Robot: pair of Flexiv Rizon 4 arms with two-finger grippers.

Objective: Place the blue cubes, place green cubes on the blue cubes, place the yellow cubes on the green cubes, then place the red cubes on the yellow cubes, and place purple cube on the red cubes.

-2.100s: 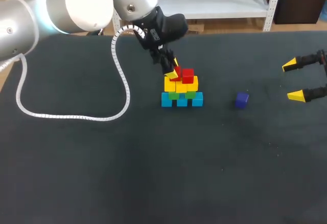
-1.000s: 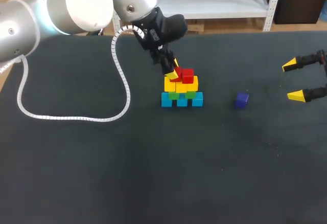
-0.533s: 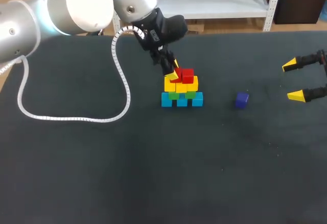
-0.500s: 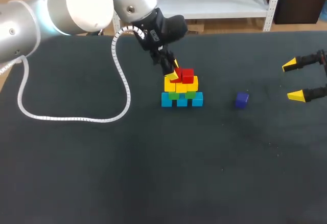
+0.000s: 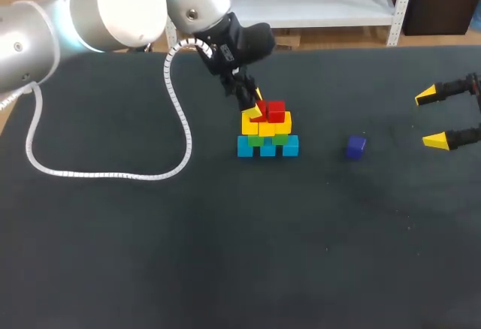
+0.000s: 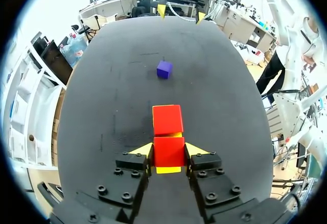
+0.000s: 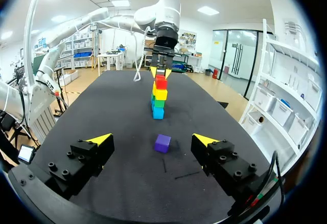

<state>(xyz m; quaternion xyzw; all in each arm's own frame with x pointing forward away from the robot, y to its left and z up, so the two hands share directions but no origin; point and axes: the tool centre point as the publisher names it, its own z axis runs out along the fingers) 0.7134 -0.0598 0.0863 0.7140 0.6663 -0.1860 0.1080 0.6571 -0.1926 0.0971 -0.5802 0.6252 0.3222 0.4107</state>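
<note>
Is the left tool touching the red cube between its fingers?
Touching. In the left wrist view, the left tool has both yellow tips flush against opposite sides of the small red cube.

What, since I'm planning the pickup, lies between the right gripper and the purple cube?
Only bare table, as the head view shows, between the right gripper and the purple cube.

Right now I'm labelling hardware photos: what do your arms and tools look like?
The left arm is glossy white and silver-grey, with a white coiled cable running from it. The left tool and right tool are black bolted blocks, each with two wedge-shaped yellow tips.
</note>
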